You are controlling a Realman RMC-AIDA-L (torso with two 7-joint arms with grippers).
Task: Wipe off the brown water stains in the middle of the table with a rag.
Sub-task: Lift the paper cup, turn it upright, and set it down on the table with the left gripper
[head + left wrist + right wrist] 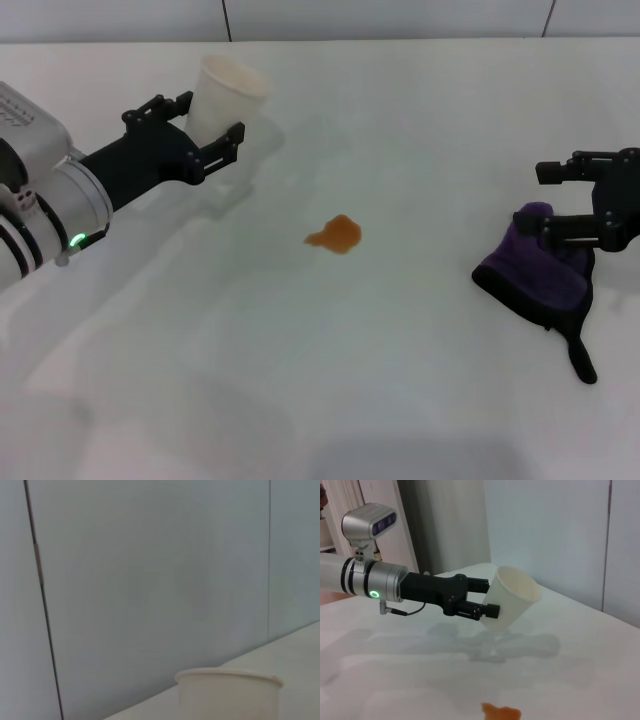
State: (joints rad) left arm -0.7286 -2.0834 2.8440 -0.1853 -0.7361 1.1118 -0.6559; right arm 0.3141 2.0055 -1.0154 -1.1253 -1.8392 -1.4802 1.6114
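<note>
The soft dark purple rag (540, 268), light and floppy, bunches on the table below the right hand (566, 202), whose open fingers hover over its upper fold, best pinched there; the left hand (205, 128) grips a white paper cup (224, 95).

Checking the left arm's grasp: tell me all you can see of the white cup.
The translucent white cup is a plain, thin-walled tapered tumbler, paper or plastic by its look, with a rolled rim. It is tilted, mouth leaning away from the arm, and appears lifted off the white table, casting a shadow. The left gripper clamps its lower wall between black fingers. No contents are visible. It sits far left, well apart from the orange-brown stain.
</note>
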